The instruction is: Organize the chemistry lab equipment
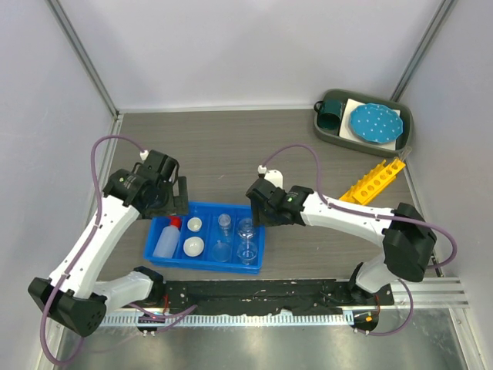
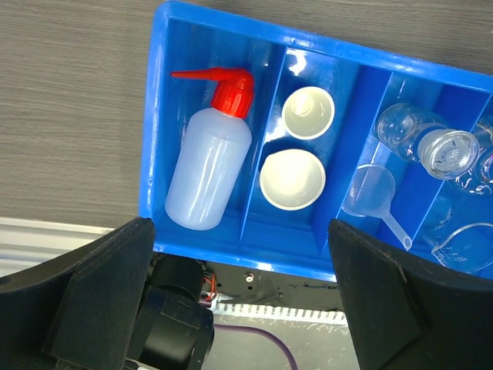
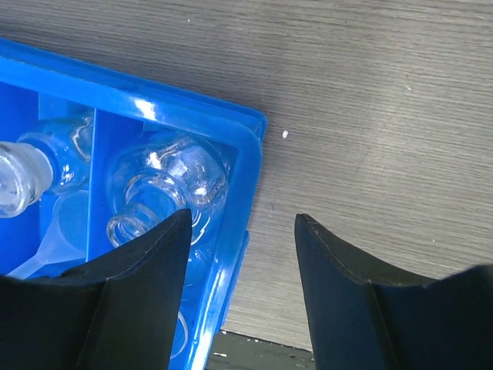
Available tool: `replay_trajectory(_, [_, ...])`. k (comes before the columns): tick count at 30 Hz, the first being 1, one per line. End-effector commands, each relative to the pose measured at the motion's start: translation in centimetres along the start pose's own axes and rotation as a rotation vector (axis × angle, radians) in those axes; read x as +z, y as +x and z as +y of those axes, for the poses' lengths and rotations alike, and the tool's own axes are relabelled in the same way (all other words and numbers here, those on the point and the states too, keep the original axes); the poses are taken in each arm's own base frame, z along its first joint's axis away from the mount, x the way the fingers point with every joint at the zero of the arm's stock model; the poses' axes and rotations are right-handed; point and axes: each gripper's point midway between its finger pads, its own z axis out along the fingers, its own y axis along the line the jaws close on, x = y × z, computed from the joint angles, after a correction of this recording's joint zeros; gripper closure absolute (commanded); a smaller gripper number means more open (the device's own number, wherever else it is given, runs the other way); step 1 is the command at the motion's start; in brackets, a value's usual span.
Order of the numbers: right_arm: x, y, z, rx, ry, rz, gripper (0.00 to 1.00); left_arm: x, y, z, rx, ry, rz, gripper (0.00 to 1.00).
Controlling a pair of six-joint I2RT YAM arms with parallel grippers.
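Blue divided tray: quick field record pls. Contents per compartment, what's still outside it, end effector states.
tray: blue plastic divided tray, at the near table edge between the arms
compartment 1: white squeeze bottle with red nozzle, lying down
compartment 2: small white round dishes, two
compartment 3: clear glass flask, clear funnel
compartment 4: clear round flask, clear beaker
outside tray: yellow holed tube rack, on the table by the right arm
left end effector: open, empty, above the tray
right end effector: open, empty, straddling the tray's right wall
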Motion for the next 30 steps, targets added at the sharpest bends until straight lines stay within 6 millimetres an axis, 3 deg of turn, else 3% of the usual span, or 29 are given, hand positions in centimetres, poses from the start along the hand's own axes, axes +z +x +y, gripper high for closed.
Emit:
replay_trajectory(1, [0.8,-0.6,1.0,0.049,-0.013,-0.026,0.4,-1.1,-0.3,0.1,0.023,0.024,-0.032,0.0])
replay_trajectory(11, [2.6,-0.8,1.0,0.05,0.035,-0.034,0.65,-1.2,-0.1,0.4,0.049,0.024,-0.034,0.0])
replay_trajectory(21, [3.2,-1.9,0.6,0.044,0.094,-0.067,0.99,-0.8,0.1,0.2,0.053,0.033,-0.031,0.0])
replay_trajectory(30, [4.7,-4.6,-1.0,0.074,0.163,-0.102,0.99,-1.3,-0.1,0.2,0.056,0.04,-0.039,0.0])
